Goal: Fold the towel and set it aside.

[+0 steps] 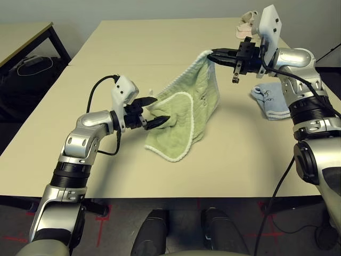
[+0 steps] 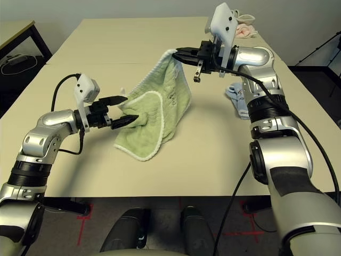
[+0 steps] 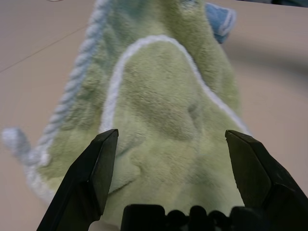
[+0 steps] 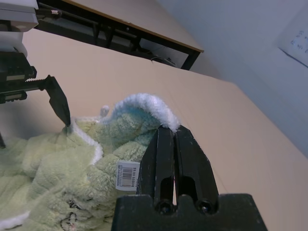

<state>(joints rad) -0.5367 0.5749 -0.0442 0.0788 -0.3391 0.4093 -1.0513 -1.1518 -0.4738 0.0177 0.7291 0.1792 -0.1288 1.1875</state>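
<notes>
The table [image 1: 224,170] carries the work. The towel [image 1: 186,114] hangs over its middle as a slanted sheet: one corner is raised well above the surface, and the lower part drapes down until its white-edged hem rests on the tabletop. This posture probably serves the fold, since lifting one corner lets the cloth hang free so that it can be laid over itself.

The right gripper [image 1: 219,57] reaches in level from the right. Its two fingers [image 4: 179,159] are pressed together on the raised corner, with the white edging pinched at their tips and a barcode label hanging just below them.

The left gripper [image 1: 154,111] sits low at the left side of the towel. Its fingers [image 3: 89,180] are spread wide and grip nothing. One fingertip sits against a near fold of the cloth, and the towel body fills the space ahead of and between the two fingers. It appears positioned to take a lower edge.

A blue towel [image 1: 269,98] lies beside the right arm; a pink cloth [image 1: 245,26] lies at the far edge. Neither touches the green one.
</notes>
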